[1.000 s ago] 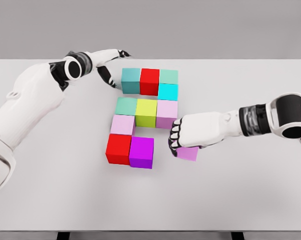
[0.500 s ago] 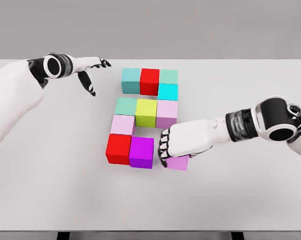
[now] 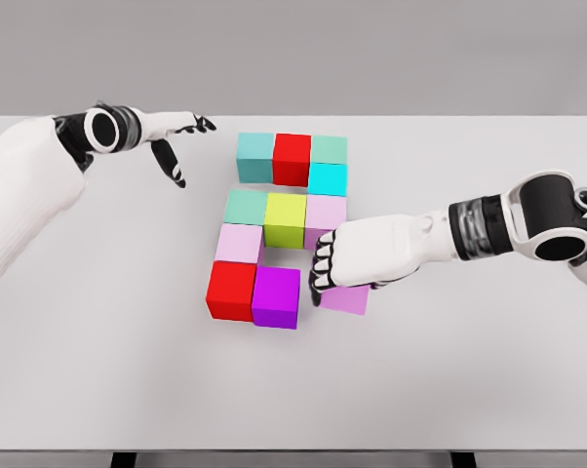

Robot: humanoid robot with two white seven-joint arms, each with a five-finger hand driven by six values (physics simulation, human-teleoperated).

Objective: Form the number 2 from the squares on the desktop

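Coloured cubes lie grouped on the white table [image 3: 469,370]. The back row holds a teal cube [image 3: 255,156], a red cube [image 3: 293,158], a green cube [image 3: 329,148] and a cyan cube [image 3: 327,179]. Below them sit a sea-green cube [image 3: 245,206], a yellow-green cube [image 3: 285,218] and a pale pink cube [image 3: 325,214], then a light pink cube [image 3: 239,243]. In front stand a red cube [image 3: 231,290] and a magenta cube [image 3: 276,296]. My right hand [image 3: 323,283] is curled over an orchid cube [image 3: 348,300], just right of the magenta one. My left hand [image 3: 181,148] hovers open, left of the teal cube.
The table's front edge runs along the bottom of the view. Bare white surface stretches to the left, right and front of the cube group. My right forearm [image 3: 469,229] reaches across the table from the right side.
The right hand carried the orchid cube left toward the magenta cube, then slightly back up. The left hand pulled away from the teal cube to the left and now holds still.
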